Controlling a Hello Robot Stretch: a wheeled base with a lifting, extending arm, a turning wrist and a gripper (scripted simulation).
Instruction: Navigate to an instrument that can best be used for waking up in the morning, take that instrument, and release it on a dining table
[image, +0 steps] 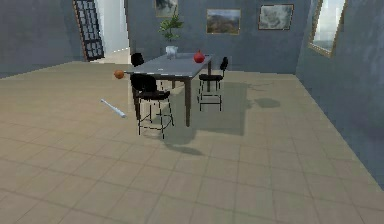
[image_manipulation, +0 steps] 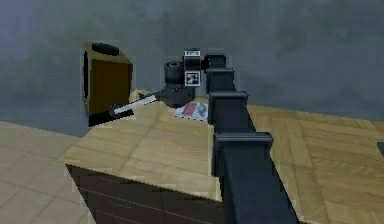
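The brown, dark-faced box (image_manipulation: 105, 75) is held in my pincer (image_manipulation: 130, 104), just past the edge of the wooden bench (image_manipulation: 150, 150).

one dining table (image: 165, 67) upper middle of the forward view, three black chairs (image: 153, 100), three wall pictures (image: 223, 20), one potted plant (image: 171, 26), one red round thing (image: 199, 57), perhaps a vase; arm side view's upper left, one brown boxy thing (image_manipulation: 105, 75).

Grey rectangular dining table (image: 170, 67) on a tan tiled floor (image: 250, 170).
Black metal-framed chairs (image: 153, 100) stand beside it; a small red round object (image: 199, 57) rests on top.
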